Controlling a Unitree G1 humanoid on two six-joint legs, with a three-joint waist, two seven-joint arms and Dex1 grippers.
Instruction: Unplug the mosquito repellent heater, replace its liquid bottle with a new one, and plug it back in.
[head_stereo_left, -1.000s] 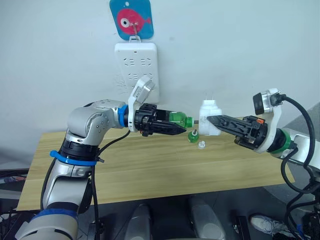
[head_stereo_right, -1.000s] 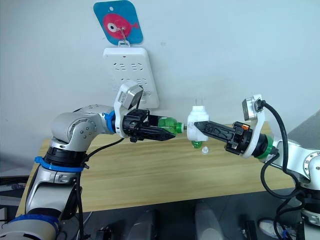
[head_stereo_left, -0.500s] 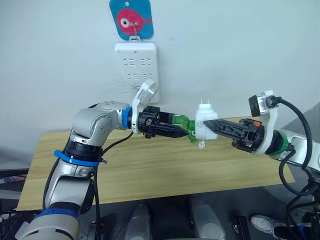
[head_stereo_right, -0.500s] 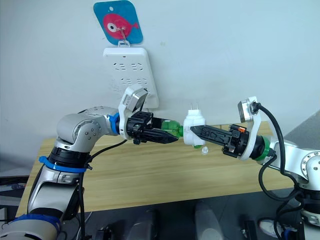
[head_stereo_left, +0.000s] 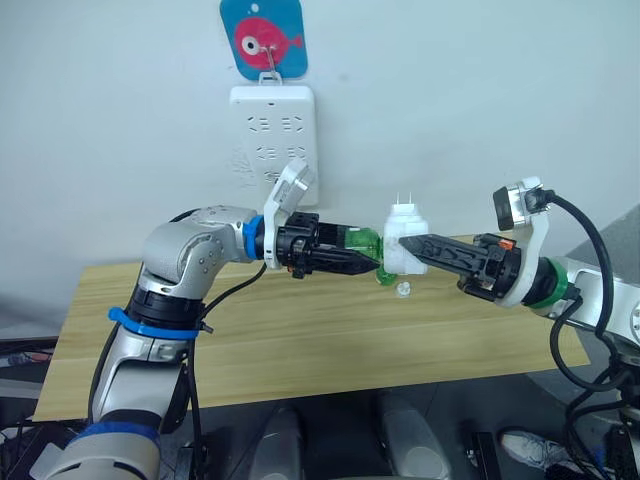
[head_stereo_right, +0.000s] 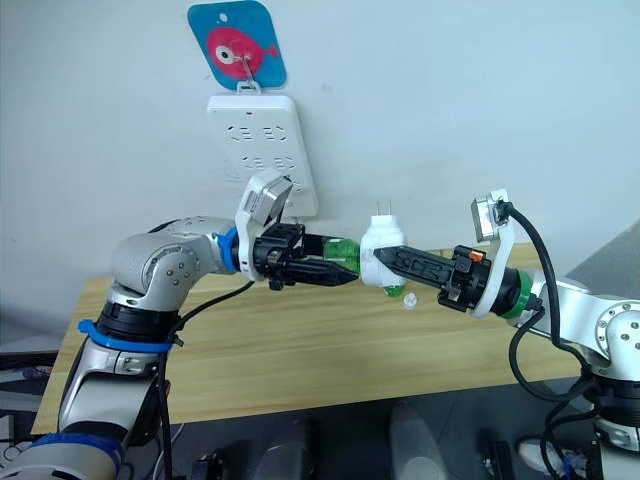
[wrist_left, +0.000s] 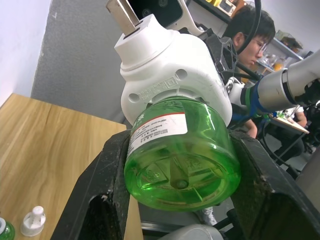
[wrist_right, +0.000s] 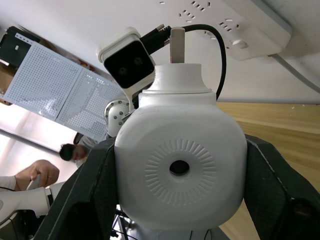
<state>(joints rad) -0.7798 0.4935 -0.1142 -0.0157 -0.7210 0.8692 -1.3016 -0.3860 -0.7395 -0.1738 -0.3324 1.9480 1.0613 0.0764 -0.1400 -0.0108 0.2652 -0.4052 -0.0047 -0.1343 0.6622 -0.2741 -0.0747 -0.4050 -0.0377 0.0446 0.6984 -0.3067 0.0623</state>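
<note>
The left gripper (head_stereo_left: 365, 264) holds its fingers (wrist_left: 102, 200) clamped on the sides of a green liquid bottle (wrist_left: 182, 152). The right gripper (head_stereo_left: 405, 243) holds its fingers (wrist_right: 90, 195) closed on both sides of the mosquito repellent heater (head_stereo_left: 405, 245). Both items meet in mid-air above the tabletop (head_stereo_left: 300, 340), the bottle neck seated in the heater base. The heater prongs (head_stereo_left: 404, 200) point upward. A second green bottle (head_stereo_left: 383, 275) and a small white cap (head_stereo_left: 403, 289) rest on the tabletop beneath. A white power strip (head_stereo_left: 274, 135) hangs on the wall.

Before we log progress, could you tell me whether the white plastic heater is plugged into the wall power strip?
No, the white plastic heater is held in mid-air, away from the strip.
</note>
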